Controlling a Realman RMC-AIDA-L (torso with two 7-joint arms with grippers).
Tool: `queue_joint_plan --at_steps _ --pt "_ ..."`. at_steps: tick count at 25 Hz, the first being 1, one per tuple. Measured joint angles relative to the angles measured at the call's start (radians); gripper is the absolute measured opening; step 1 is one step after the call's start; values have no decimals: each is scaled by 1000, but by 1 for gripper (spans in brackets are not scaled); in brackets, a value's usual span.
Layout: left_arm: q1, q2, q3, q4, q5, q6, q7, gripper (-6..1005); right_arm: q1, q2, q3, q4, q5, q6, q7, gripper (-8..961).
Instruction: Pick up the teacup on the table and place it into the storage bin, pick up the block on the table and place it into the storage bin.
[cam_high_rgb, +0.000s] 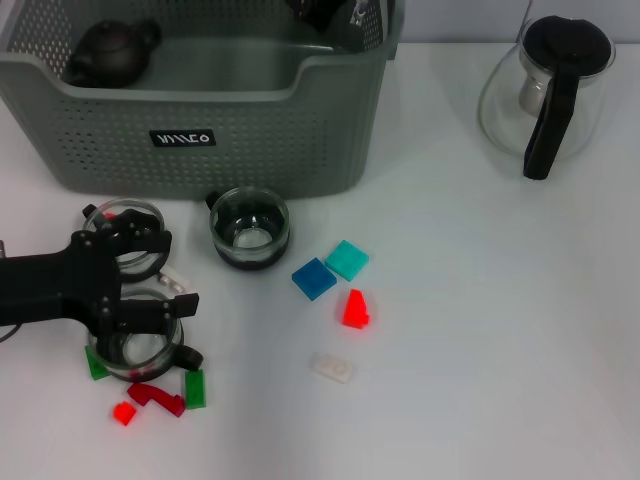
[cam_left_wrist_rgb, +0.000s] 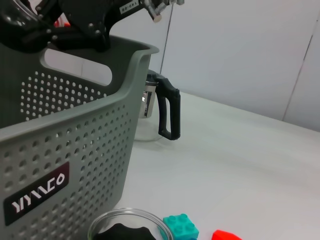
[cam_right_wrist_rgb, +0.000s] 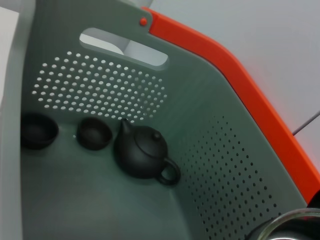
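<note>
1. The storage bin (cam_right_wrist_rgb: 215, 165) is filling the view, seen from above.
2. A dark teapot (cam_right_wrist_rgb: 142, 152) is sitting on its floor.
3. Two dark cups (cam_right_wrist_rgb: 94, 133) are sitting beside it.

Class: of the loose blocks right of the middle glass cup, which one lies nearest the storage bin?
The teal block; the blue, red and white ones lie farther from the storage bin.

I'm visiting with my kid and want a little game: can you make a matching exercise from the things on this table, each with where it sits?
Things:
1. dark teapot
2. glass jug
3. teal block
4. left end effector

Places:
A. far right of the table
B. inside the storage bin
C. over the glass cups at the near left
D. beside the blue block

Pairs: 1-B, 2-A, 3-D, 4-C
</note>
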Motion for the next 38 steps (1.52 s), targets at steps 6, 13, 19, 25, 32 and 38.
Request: queue_joint_plan --at_steps 6,13,19,25,32,38 --pt "0 6 1 -22 0 -7 3 932 1 1 -2 15 44 32 -35 70" --pt "-1 6 0 -24 0 -12 4 932 8 4 -23 57 123 82 -94 89" --pt "-2 6 -1 -24 0 -13 4 932 8 4 -43 80 195 89 -140 109" --pt "-3 6 -1 -24 0 -14 4 932 1 4 -42 81 197 89 -141 128" --pt "-3 6 -1 -24 0 -14 4 932 -1 4 -42 82 198 90 -128 150" --pt "0 6 -1 -24 0 -14 4 932 0 4 -44 82 199 80 -95 170"
